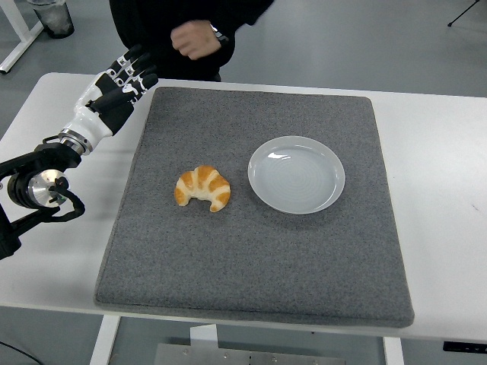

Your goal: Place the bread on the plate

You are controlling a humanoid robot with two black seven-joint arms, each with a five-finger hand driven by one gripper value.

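Observation:
A golden croissant [203, 188] lies on the grey mat [251, 266], left of centre. A white round plate [296, 174] sits on the mat just right of the croissant, with nothing on it. My left hand [125, 78] is at the mat's far left corner, well up and left of the croissant, fingers stretched out and holding nothing. The right arm is out of view.
The mat covers most of the white table [441, 190]. A person in dark clothes stands at the far edge with a fist [195, 38] held above the table's far side. A bin [53, 17] stands on the floor at top left.

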